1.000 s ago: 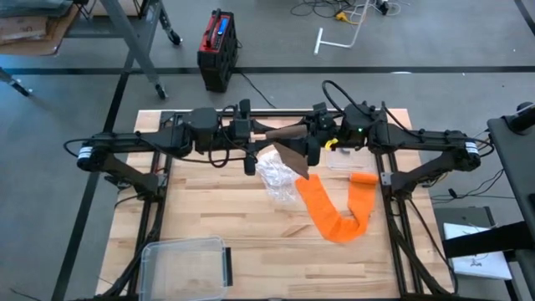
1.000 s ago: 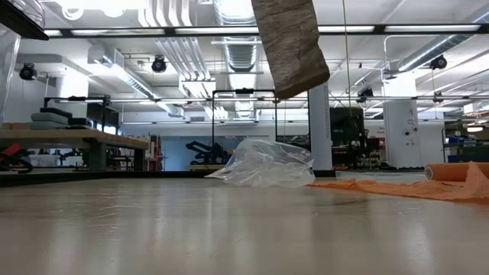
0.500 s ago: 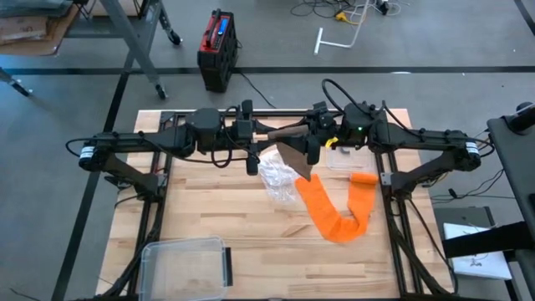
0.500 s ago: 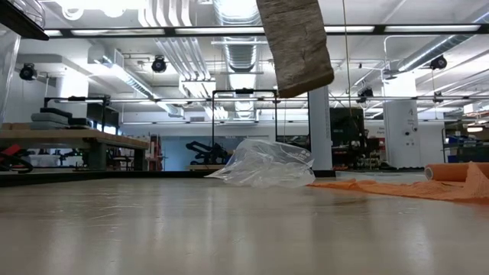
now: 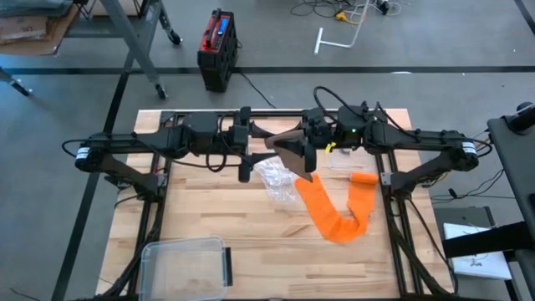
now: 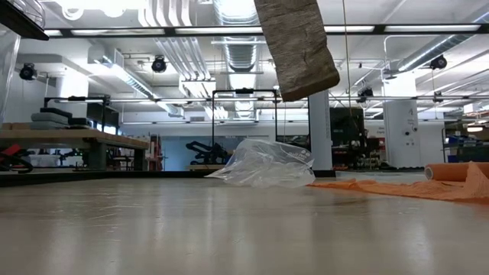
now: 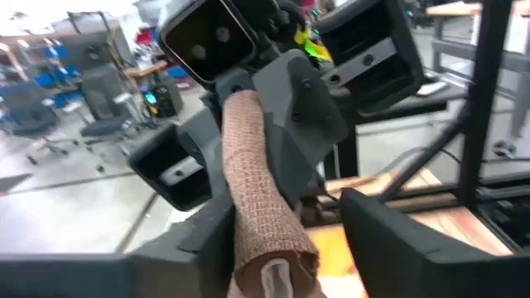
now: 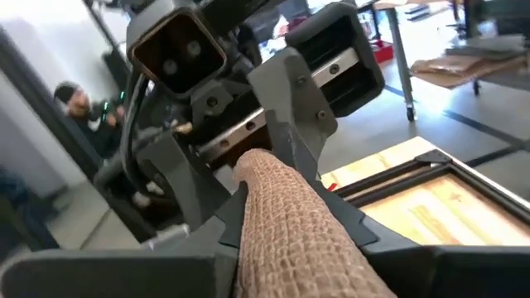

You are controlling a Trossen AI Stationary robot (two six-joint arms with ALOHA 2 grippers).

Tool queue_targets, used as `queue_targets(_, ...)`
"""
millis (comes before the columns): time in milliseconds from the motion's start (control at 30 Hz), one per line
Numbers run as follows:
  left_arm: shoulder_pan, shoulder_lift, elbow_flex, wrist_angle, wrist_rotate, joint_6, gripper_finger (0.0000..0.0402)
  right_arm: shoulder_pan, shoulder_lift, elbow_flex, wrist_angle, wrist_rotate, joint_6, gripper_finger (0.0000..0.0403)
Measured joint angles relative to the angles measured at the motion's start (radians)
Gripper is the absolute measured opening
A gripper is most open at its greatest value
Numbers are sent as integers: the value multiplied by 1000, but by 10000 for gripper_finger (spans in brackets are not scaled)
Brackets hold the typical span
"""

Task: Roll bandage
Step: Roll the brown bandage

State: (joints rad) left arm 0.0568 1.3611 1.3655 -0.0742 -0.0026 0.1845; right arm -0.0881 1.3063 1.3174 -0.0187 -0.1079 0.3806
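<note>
Handover of the brown bandage [image 5: 294, 150] in mid-air over the table's [image 5: 242, 234] 12 o'clock edge: right end effector [image 5: 306, 144] has just clenched on it, while left end effector [image 5: 251, 144] has just released. The hanging tail [image 6: 299, 46] has swung slightly; rolling can proceed from the right side.

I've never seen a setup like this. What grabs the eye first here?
Two dark arms meet above the back of the wooden table, the left gripper open and the right gripper holding a brown bandage roll in the air; its loose end hangs down. Below it a bright orange bandage lies in a U beside a crumpled clear plastic bag, and a clear plastic box sits at the table's front left.
</note>
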Motion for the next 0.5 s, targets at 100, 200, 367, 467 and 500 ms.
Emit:
queue_targets(100,0,-19,0,-37,66,-55,233,1,1,0,2,-41,-67,78)
queue_targets(200,1,-25,1,-53,125,-115,254,2,0,0,5,-84,-135,82)
queue_targets(367,1,-41,0,-78,126,-144,261,1,-3,0,0,-105,-187,70)
queue_targets(467,5,-71,-5,-96,99,-148,253,4,-14,5,4,-136,-216,68)
queue_targets(500,6,-84,-4,-90,87,-143,250,4,-17,7,10,-159,-222,70)
